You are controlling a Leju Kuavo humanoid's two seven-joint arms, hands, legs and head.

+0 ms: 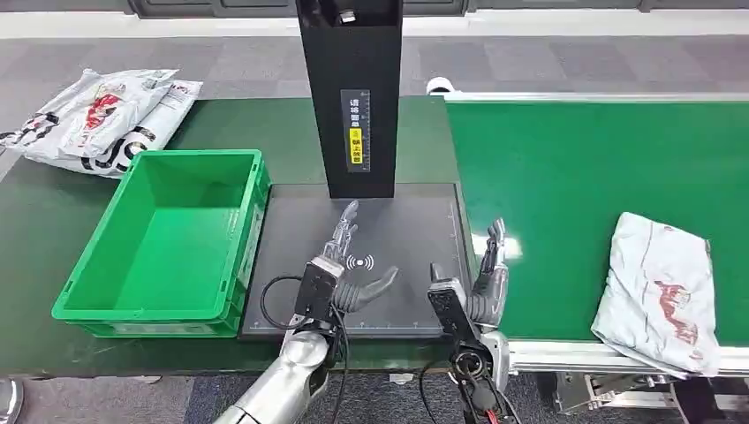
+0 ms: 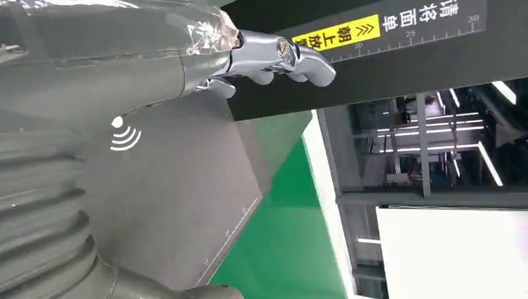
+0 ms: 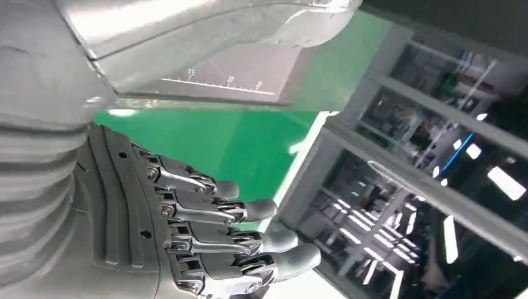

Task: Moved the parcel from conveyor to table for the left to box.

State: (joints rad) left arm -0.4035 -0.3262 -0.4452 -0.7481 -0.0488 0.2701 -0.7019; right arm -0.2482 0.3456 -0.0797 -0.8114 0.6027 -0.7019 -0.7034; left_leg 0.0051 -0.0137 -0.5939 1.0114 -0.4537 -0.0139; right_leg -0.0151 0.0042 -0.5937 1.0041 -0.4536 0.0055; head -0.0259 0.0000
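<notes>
both our hands are empty, fingers spread: our left hand (image 1: pixel 340 265) hovers over the dark scanning pad (image 1: pixel 415 230), ready to receive, and our right hand (image 1: pixel 481 287) waits at the conveyor's (image 1: pixel 565 168) near left edge. the parcel (image 1: pixel 661 287) lies on the belt's near right. the scanner post (image 1: pixel 349 97) carries a yellow label that says to place things face up.

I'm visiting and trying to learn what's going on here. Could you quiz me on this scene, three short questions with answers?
1. True or false: the green bin already holds a parcel.
2. Where is the parcel nearest the robot? A) dark scanner pad B) green conveyor C) in a hand
3. What is the right hand holding?

Key
1. False; it looks empty.
2. B, on the green conveyor, to the robot's right.
3. Nothing; like the left hand, its fingers are apart.
</notes>
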